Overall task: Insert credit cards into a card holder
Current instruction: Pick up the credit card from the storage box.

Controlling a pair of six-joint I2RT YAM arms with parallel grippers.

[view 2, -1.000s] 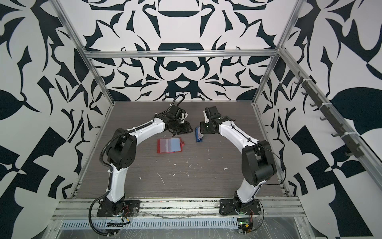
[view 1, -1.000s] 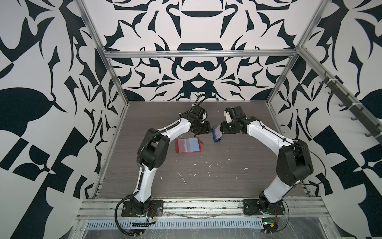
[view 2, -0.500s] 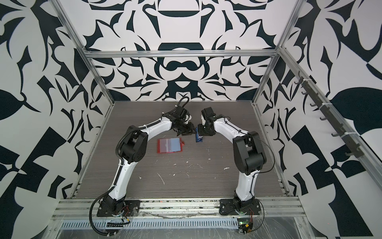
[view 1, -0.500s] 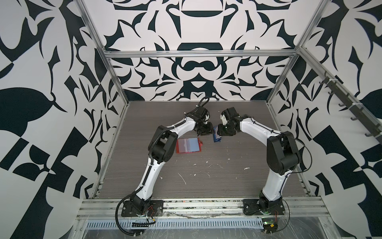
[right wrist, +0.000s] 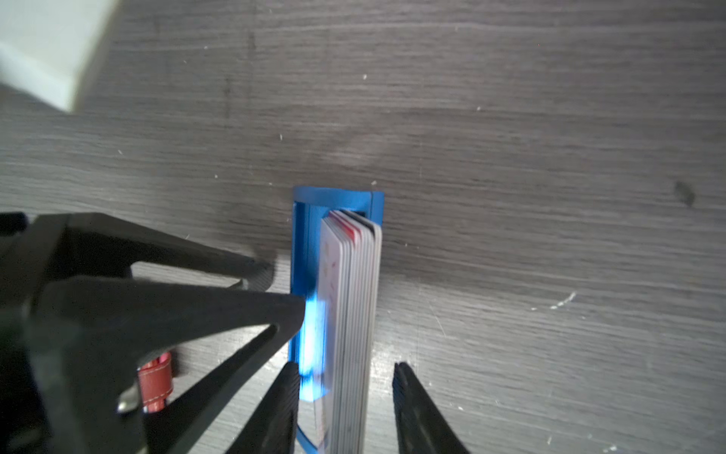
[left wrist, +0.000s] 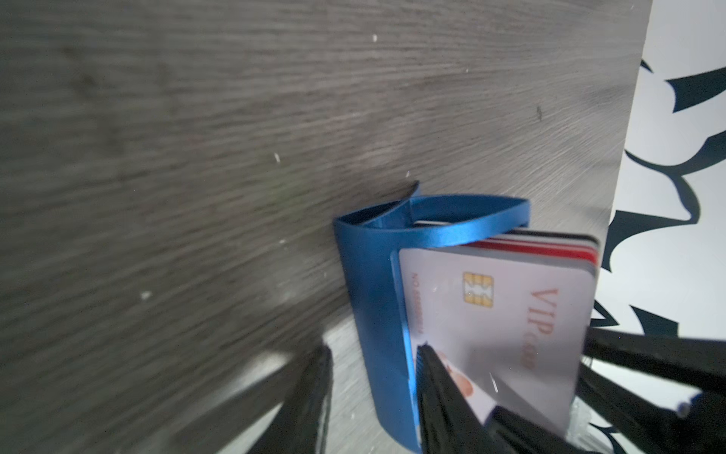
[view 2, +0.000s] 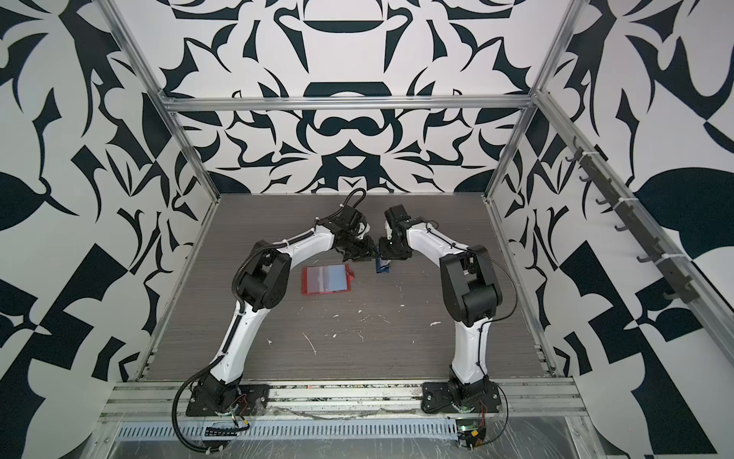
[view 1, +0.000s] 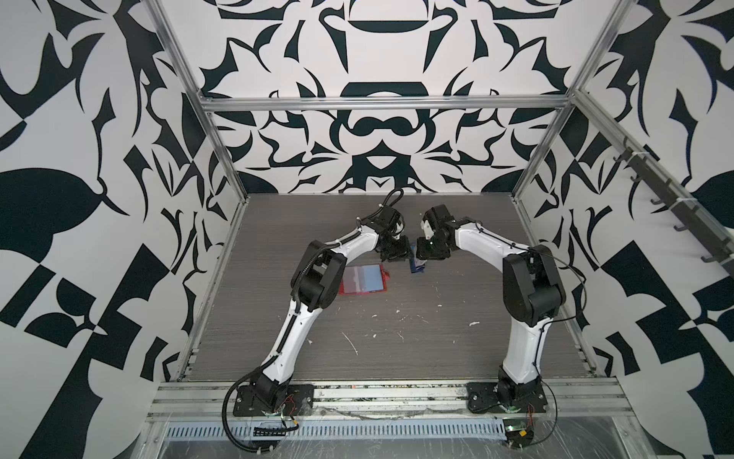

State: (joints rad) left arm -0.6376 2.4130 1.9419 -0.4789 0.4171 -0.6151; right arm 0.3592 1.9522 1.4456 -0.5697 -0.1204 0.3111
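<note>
The card holder [view 1: 363, 279] [view 2: 327, 279], a red wallet, lies open and flat with its clear sleeves up, left of both grippers. Its snap tab [right wrist: 155, 383] shows in the right wrist view. The credit cards [right wrist: 353, 295] stand on edge as a stack in a small blue stand [view 1: 417, 267] [left wrist: 369, 314]. The front card [left wrist: 491, 314] is pale with a chip, and a red card [left wrist: 550, 251] sits behind it. My left gripper [left wrist: 373, 351] [view 1: 399, 256] is open and straddles the stand's wall, with one finger against the front card. My right gripper [right wrist: 345, 367] [view 1: 423, 258] is open around the stand and stack.
The two grippers nearly touch over the stand. The left gripper's fingers [right wrist: 196, 295] crowd the right wrist view. White flecks [view 1: 349, 343] dot the dark wood-grain table [view 1: 437, 337]. Patterned walls and metal frame rails enclose the table on three sides.
Both grippers have closed in on the blue stand from either side. Both arms' elbows have swung inward, toward each other. The wallet has not moved.
</note>
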